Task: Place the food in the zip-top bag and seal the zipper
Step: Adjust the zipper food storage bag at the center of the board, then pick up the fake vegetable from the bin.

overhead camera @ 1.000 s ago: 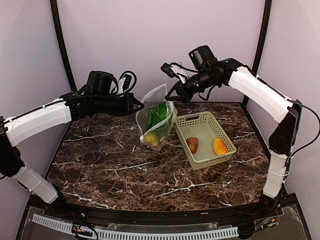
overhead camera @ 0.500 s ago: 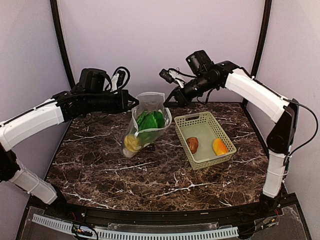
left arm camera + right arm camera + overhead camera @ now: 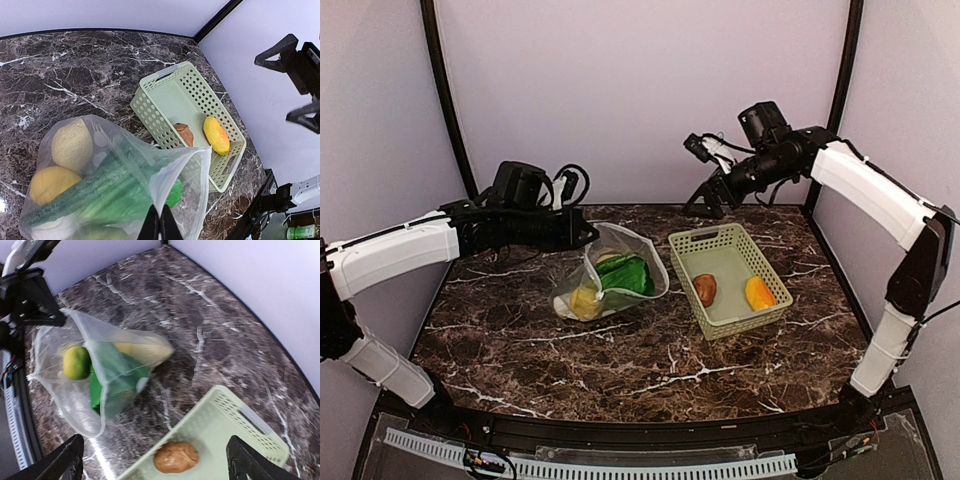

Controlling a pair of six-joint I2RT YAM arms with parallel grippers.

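Observation:
The clear dotted zip-top bag (image 3: 612,280) lies slumped on the marble table, its mouth gaping toward the basket. Inside it are a green cabbage (image 3: 100,192), a yellow piece (image 3: 47,185) and a pale piece (image 3: 71,145). My left gripper (image 3: 590,236) (image 3: 160,225) is shut on the bag's mouth edge, next to the whitish zipper (image 3: 205,175). Two more pieces of food, brown (image 3: 705,289) and orange (image 3: 759,293), lie in the light green basket (image 3: 720,235). My right gripper (image 3: 708,202) (image 3: 157,467) hangs open above the basket's far left corner, holding nothing.
The basket sits right of the bag, close to the table's right edge. Purple walls and black corner posts (image 3: 840,90) close in the back and sides. Bare marble (image 3: 620,360) stretches in front of the bag and basket.
My right gripper let go of the bag's mouth, opened wide and drew back to the right. The bag dropped from hanging to lying on the table, and my left gripper came down with it.

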